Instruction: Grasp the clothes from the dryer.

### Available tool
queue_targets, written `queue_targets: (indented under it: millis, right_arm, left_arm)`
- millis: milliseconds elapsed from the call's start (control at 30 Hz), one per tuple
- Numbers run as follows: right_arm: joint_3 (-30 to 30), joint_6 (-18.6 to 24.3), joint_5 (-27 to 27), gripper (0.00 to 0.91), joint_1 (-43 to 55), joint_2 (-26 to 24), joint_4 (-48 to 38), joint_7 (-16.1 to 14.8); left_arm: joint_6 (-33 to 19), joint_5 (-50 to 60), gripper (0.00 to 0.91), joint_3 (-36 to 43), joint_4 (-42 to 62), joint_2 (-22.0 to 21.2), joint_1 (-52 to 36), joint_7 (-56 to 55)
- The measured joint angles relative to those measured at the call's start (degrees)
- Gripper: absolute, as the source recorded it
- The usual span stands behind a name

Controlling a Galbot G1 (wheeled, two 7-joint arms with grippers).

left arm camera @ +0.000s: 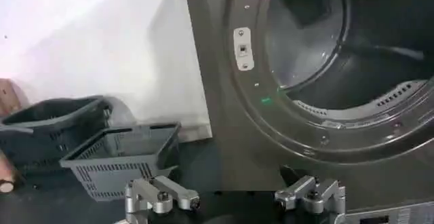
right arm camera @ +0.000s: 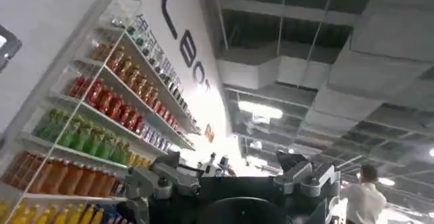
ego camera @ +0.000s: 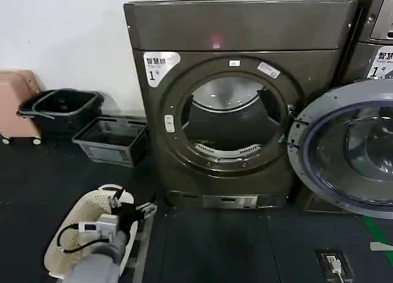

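Your left gripper (ego camera: 146, 210) sits low at approx 7 o'clock in the head view, over the cream mesh basket (ego camera: 73, 224), fingers spread wide w/ nothing between them; the left wrist view shows the same gap, aimed at the dryer's lower front. Next step, as I judge it: lift that arm and reach toward 1 o'clock into the dryer (ego camera: 239, 99), keeping clear of the porthole rim and entering low, fingers kept apart until they're over fabric. The door (ego camera: 344, 148) hangs open at 3 o'clock, so the way in is free. The clothes (ego camera: 199, 141): just a faint yellow-green sliver on the drum floor at the opening's lower left, too dim to read shape. Right gripper (right arm camera: 230, 181) points at a ceiling, parked, spread too.
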Motion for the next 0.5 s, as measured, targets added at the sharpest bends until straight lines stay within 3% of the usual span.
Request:
queue_targets:
  millis: [500]
  right_arm:
    - [0.22,-0.2,0.55,0.907,-0.12,-0.08,-0.1,0.76]
  left_arm:
    - [0.0,-0.06,0.907,-0.05,-0.1,0.14,0.0,0.22]
